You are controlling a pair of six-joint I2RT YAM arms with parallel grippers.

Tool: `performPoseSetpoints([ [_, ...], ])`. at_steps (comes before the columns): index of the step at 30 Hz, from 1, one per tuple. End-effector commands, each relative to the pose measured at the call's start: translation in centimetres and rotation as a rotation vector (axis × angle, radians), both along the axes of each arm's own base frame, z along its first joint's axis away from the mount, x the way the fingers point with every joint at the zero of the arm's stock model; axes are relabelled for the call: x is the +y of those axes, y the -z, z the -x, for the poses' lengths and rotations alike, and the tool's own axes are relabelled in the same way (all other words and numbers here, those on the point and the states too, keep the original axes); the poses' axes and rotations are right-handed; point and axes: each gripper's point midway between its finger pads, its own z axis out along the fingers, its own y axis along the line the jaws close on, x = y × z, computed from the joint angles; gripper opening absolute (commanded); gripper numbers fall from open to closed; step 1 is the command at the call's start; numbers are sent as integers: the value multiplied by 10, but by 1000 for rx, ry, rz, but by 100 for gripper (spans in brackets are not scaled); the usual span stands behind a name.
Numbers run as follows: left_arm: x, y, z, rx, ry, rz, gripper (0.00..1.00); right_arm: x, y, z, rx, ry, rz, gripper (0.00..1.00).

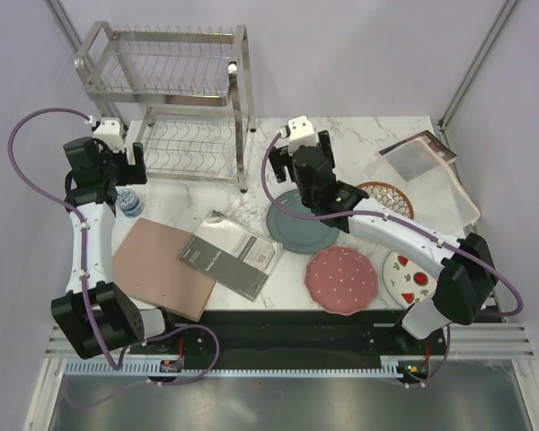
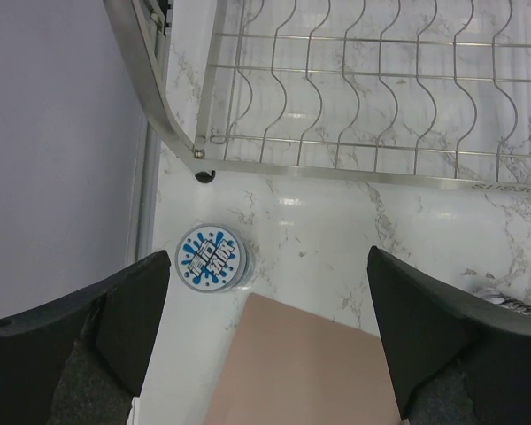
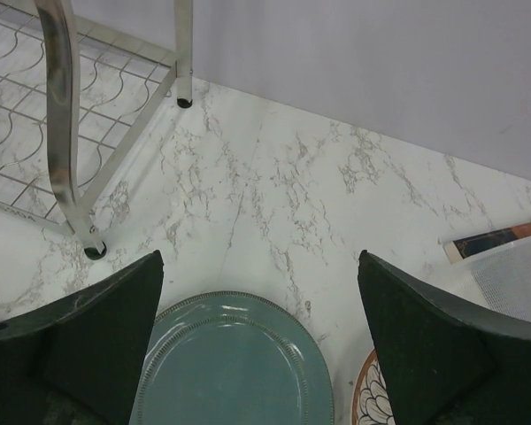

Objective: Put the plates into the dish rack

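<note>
The two-tier steel dish rack (image 1: 171, 99) stands at the back left with its slots bare; its lower tier (image 2: 354, 168) and one leg (image 3: 66, 115) show in the wrist views. Four plates lie flat on the marble: grey-green (image 1: 301, 229) (image 3: 234, 367), pink with dots (image 1: 341, 280), brown-rimmed with petals (image 1: 388, 196) (image 3: 372, 403), and white with strawberries (image 1: 409, 278). My right gripper (image 1: 312, 175) (image 3: 259, 266) hovers open over the far edge of the grey-green plate, touching nothing. My left gripper (image 1: 108, 166) (image 2: 267, 266) hangs open by the rack's front left corner, holding nothing.
A brown board (image 1: 162, 265) (image 2: 301, 363) and a dark booklet (image 1: 229, 256) lie at the front left. A small bottle with a blue-and-white cap (image 1: 130, 202) (image 2: 211, 258) stands beside the board. A magazine and a clear bag (image 1: 422, 157) sit at the back right.
</note>
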Motion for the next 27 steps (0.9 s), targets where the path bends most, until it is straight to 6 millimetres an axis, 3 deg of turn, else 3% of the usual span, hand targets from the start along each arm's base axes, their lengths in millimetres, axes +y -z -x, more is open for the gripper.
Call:
performPoseSetpoints([
  [1,16,1,-10,-53,-39,-69,100,14,-27,-14,-79,2,-112,98],
  [4,13,13,-18,-23,-10,-44,100,40,-18,-16,-99,-140,-65,98],
  [9,10,-7,-28,-89,-18,1,100,60,-17,-32,-122,-149,-112,93],
  [12,12,-10,-28,-116,-37,2,100,88,-11,-40,-94,-218,-154,88],
  [15,20,-5,-25,-133,-81,-25,100,113,-9,-42,-91,-308,-199,82],
  [18,25,4,-20,-118,-102,-45,100,126,-6,-51,-89,-305,-247,76],
  [27,19,18,2,-92,-87,-74,100,163,3,-66,-93,-323,-306,77],
])
